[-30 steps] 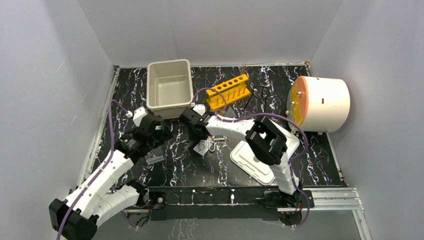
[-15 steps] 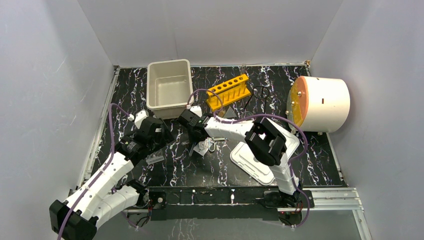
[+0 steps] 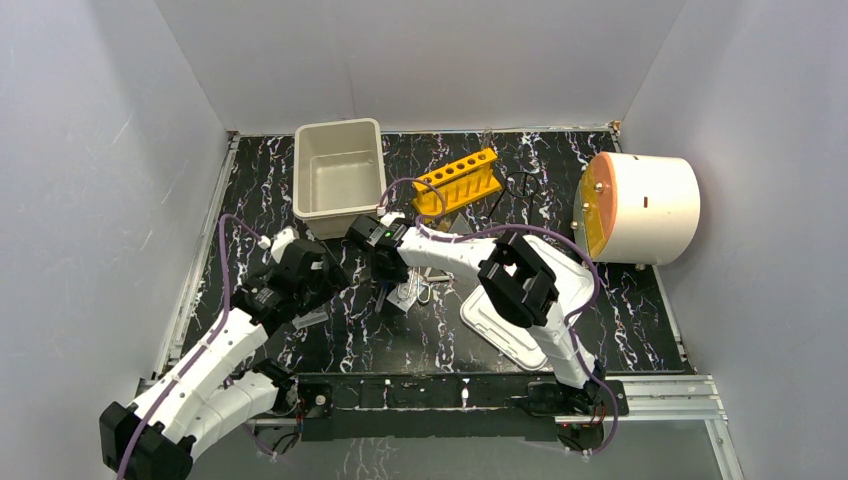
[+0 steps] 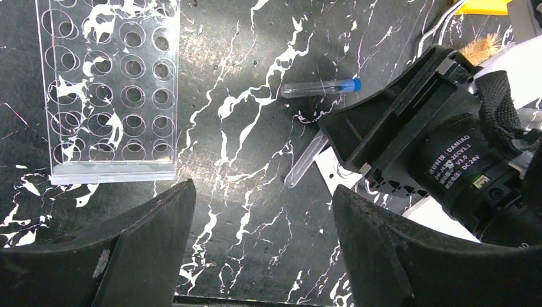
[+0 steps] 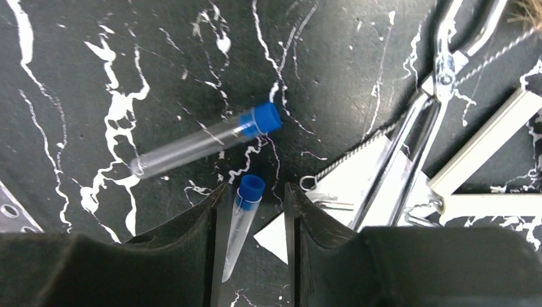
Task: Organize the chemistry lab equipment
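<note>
My right gripper (image 5: 252, 217) is low over the table, its jaws partly closed and straddling a blue-capped vial (image 5: 246, 214); a gap shows on both sides. In the left wrist view that vial (image 4: 305, 161) lies flat, its capped end under the right gripper. A second blue-capped vial (image 5: 204, 141) lies just beyond it and also shows in the left wrist view (image 4: 319, 87). Thin metal tweezers (image 5: 409, 153), a white triangle (image 5: 342, 192) and a tan stick (image 5: 486, 137) lie to the right. My left gripper (image 4: 262, 256) is wide open and empty above bare table. The black wire ring stand (image 3: 522, 185) stands at the back.
A clear well plate (image 4: 108, 89) lies left of the vials. A white bin (image 3: 340, 180) and a yellow tube rack (image 3: 458, 183) stand at the back. A white drum with an orange face (image 3: 645, 208) is at the right, a white lid (image 3: 510, 325) in front.
My right gripper has barely moved and still sits over the vials. My left gripper has shifted slightly toward the near edge.
</note>
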